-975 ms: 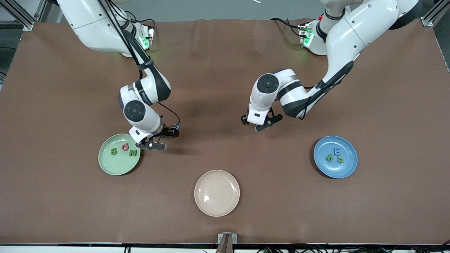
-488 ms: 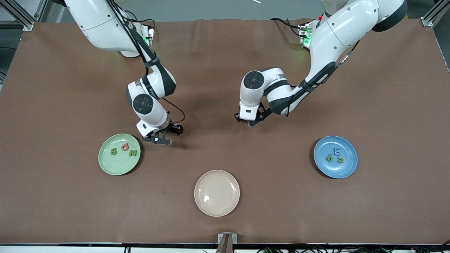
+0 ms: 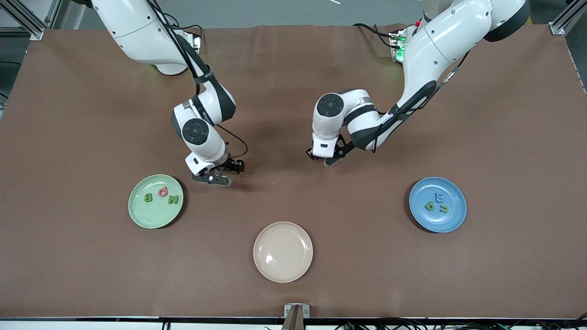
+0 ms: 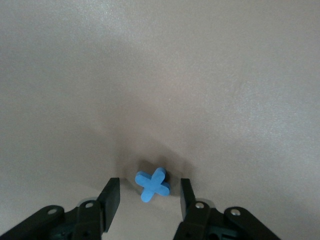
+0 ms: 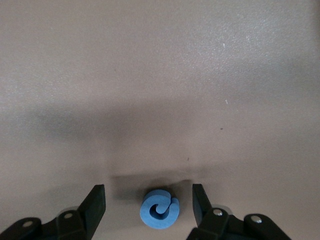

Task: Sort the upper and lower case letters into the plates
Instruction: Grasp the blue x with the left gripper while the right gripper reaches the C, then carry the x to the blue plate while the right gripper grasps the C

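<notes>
The left claw [image 4: 150, 197] is down at the desk [image 3: 293, 275] with its two fingers spread, one on each side of a small blue x-shaped letter [image 4: 152, 184]. The fingers stand just beside the letter with a gap showing on both sides, so nothing is gripped. In the front view this claw [image 3: 326, 158] sits low over the middle of the desk, toward the left arm's end.

The right claw [image 5: 149, 205] is likewise spread, its fingers straddling a small blue curled letter [image 5: 159, 209] that lies flat on the desk, again with clear gaps and no grip. From the front, this claw [image 3: 215, 176] is low over the desk just beside the light green plate [image 3: 137, 213], on the side toward the desk's middle.

The green plate holds a green B [image 3: 148, 198], a pinkish red ring-shaped letter [image 3: 163, 191] and a green N [image 3: 173, 199]. Toward the left arm's end lies the blue plate [image 3: 456, 220], with a blue E [image 3: 440, 197] and two small green letters [image 3: 436, 207] in it. A cream-beige plate [image 3: 270, 270] lies between the two, nearer the front camera.
</notes>
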Tool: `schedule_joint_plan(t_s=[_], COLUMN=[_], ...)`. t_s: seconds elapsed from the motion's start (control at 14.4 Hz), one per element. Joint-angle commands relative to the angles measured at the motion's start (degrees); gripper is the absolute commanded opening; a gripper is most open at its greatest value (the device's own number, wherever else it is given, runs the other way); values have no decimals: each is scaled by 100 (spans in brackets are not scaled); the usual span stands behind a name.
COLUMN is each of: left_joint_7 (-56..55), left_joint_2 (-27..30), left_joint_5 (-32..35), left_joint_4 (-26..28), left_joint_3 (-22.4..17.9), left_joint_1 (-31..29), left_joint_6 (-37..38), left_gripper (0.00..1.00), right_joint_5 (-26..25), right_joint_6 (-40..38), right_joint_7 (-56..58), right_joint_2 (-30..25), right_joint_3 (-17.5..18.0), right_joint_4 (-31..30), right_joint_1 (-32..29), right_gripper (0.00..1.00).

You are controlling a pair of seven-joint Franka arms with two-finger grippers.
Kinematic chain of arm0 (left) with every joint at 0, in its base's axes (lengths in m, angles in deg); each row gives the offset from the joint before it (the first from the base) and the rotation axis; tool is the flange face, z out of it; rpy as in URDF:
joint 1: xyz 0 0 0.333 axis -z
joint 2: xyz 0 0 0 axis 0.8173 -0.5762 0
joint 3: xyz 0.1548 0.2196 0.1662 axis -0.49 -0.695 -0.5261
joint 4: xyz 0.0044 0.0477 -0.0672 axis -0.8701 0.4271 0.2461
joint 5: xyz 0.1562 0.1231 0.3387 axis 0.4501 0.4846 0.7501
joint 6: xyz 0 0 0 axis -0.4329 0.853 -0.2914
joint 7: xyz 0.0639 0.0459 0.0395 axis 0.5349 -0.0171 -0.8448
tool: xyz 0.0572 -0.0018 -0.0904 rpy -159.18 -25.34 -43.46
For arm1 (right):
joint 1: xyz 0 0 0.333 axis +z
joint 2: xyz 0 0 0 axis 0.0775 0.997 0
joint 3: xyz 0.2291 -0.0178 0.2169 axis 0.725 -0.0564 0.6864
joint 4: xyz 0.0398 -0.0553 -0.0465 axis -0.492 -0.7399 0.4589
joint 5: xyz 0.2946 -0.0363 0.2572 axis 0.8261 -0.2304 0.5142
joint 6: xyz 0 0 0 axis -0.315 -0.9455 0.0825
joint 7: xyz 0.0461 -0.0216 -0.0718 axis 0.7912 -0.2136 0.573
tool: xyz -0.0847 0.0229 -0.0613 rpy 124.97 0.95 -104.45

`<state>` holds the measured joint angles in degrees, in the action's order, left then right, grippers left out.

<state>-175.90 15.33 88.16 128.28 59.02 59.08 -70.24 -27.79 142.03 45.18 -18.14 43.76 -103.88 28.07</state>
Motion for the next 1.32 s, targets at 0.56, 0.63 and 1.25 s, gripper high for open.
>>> schedule_joint_plan(t_s=[0.56, 0.63, 1.25], left_joint_7=[19, 263, 3391], left_joint_2=[-58, -23, 127], left_joint_5=[140, 131, -212], left_joint_4=[-551, -708, -1492], left_joint_3=[-98, -80, 964], left_joint_1=[32, -56, -1900], left_joint_6=[71, 315, 2002], left_gripper=[1, 1, 1], right_joint_5=[79, 79, 61], right_joint_6=[45, 45, -472], right_joint_7=[-78, -87, 79], right_joint_2=[-153, -153, -259], right_joint_3=[-51, -42, -77], right_joint_4=[-386, -394, 26], right_joint_1=[72, 72, -103], right_gripper=[58, 50, 0])
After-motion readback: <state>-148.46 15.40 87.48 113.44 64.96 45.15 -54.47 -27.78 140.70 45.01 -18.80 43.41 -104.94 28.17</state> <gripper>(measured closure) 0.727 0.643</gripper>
